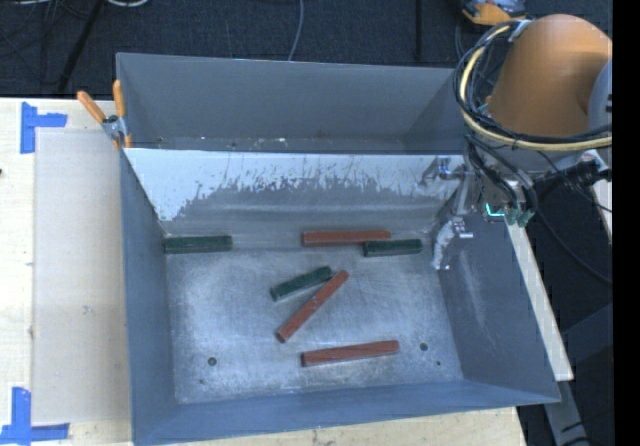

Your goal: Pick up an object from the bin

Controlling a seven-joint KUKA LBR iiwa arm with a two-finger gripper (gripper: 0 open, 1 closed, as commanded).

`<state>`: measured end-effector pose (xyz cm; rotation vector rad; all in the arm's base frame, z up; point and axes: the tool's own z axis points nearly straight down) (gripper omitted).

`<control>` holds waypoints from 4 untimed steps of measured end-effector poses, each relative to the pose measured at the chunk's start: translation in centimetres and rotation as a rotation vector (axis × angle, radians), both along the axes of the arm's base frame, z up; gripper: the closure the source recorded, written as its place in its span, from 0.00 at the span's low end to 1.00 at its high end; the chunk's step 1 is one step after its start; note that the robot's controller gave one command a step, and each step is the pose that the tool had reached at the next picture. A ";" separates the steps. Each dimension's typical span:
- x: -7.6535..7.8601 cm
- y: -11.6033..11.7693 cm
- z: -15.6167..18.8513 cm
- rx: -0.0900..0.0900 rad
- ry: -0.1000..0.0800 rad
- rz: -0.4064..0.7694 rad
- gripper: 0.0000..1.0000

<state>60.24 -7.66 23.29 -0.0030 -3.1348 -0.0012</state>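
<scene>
6 flat bars point(350, 353) lie scattered in the bin point(300, 104), with the gripper point(446, 242) at 3 o'clock beside the green bar point(392, 247), probably lining up on it, though whether the jaws are released or clenched cannot be told.

Six flat bars are seen lying on the bin point(150, 334) floor. Along the back wall are set the left green bar point(197, 245), back red-brown bar point(346, 237) and right green bar point(392, 248). At mid-floor, centre green bar point(300, 283) is met at its right end by diagonal red-brown bar point(312, 306). Front red-brown bar point(350, 353) is laid parallel to the front edge.
</scene>
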 end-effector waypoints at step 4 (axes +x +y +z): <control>-3.6 4.3 -15.0 -0.001 -0.005 -0.036 0.00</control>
